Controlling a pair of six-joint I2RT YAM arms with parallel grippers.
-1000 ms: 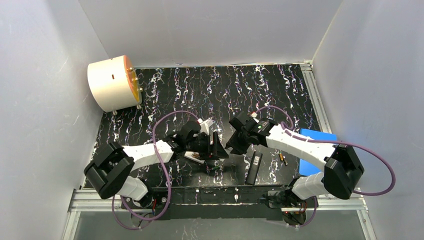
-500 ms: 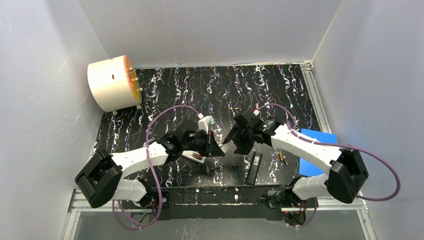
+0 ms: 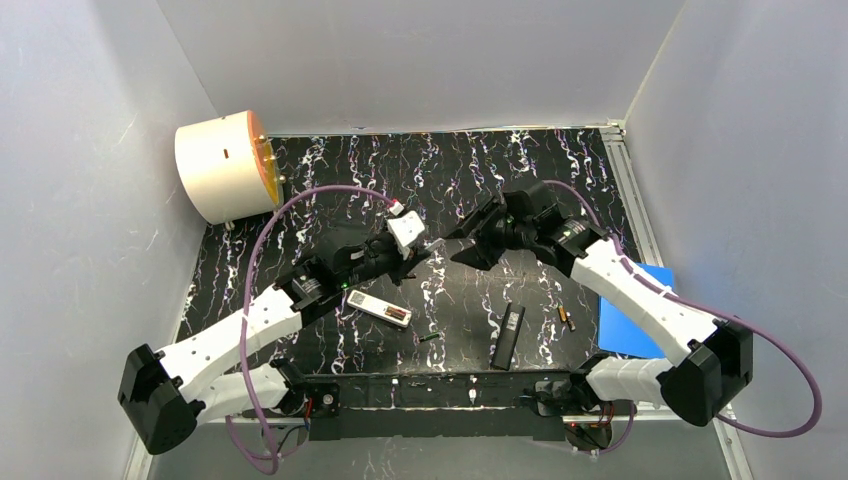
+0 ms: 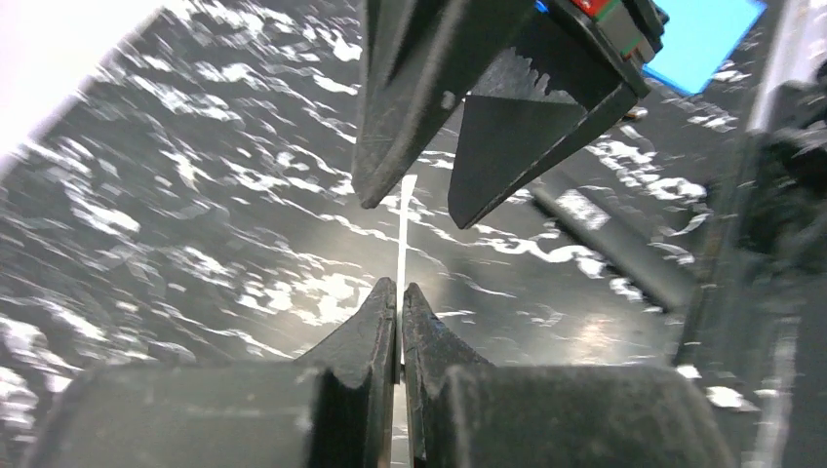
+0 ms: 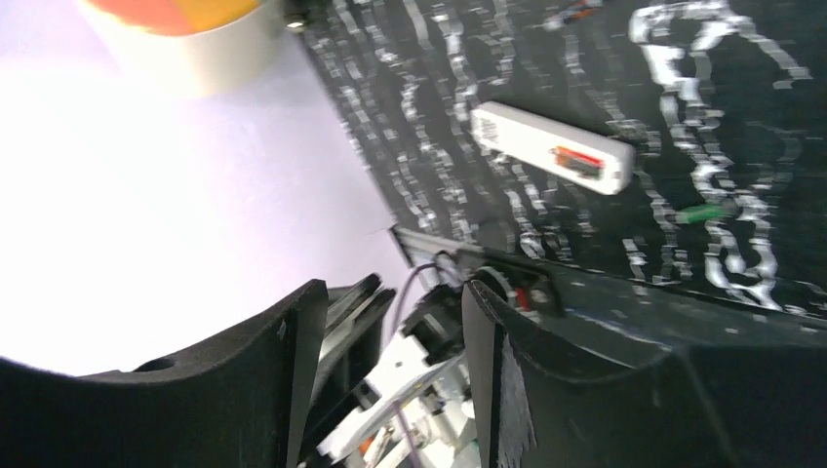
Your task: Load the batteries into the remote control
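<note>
1. Left end effector: closed. The two fingers pinch a thin white strip, seen edge-on in the left wrist view, which stands up from between the tips.
2. Right end effector: open. The fingers stand apart and grip nothing. In the left wrist view they face the left end effector, and the free end of the strip reaches up into the gap between them. Contact with the strip cannot be determined.
3. Both end effectors are raised above the middle of the black, white-veined surface, tip to tip and close together.
4. White remote: lies flat on the surface, below and in front of the left end effector. Its compartment at one end is open, and a red battery sits in it.
5. Green battery: lies loose on the surface, just beside the open end of the white remote, on the near side.
6. Black remote: lies flat on the surface to the right of the green battery, near the front edge.
7. Black-and-gold battery: lies loose on the surface between the black remote and a blue sheet.
8. White drum with an orange face: rests at the far left corner, well apart from both arms.
</note>
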